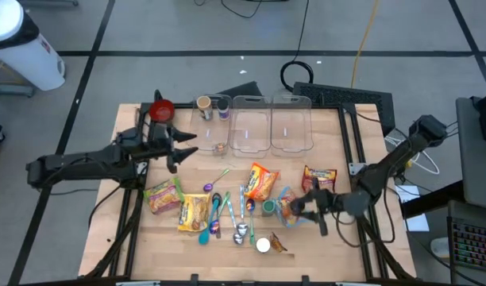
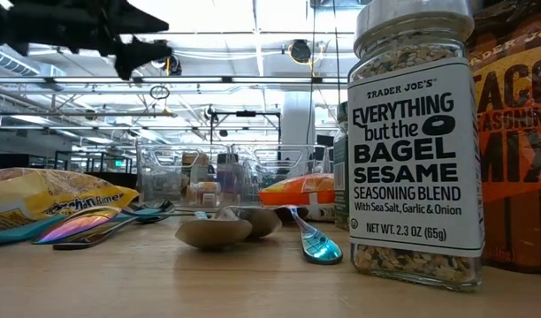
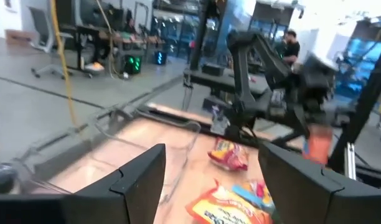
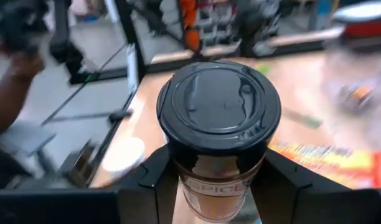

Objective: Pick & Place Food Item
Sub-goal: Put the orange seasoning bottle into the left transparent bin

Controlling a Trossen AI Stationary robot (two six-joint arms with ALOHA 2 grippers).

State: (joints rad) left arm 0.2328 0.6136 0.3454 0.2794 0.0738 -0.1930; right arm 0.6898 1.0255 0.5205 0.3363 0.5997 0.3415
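Gripping black-lidded spice jar [image 4: 218, 134], right claw [image 4: 218, 180], left claw [image 1: 187, 147] open

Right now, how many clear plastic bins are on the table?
3, in a row along the table's far edge: a small one holding little jars, a middle one, and a right one. None seems hidden from above.
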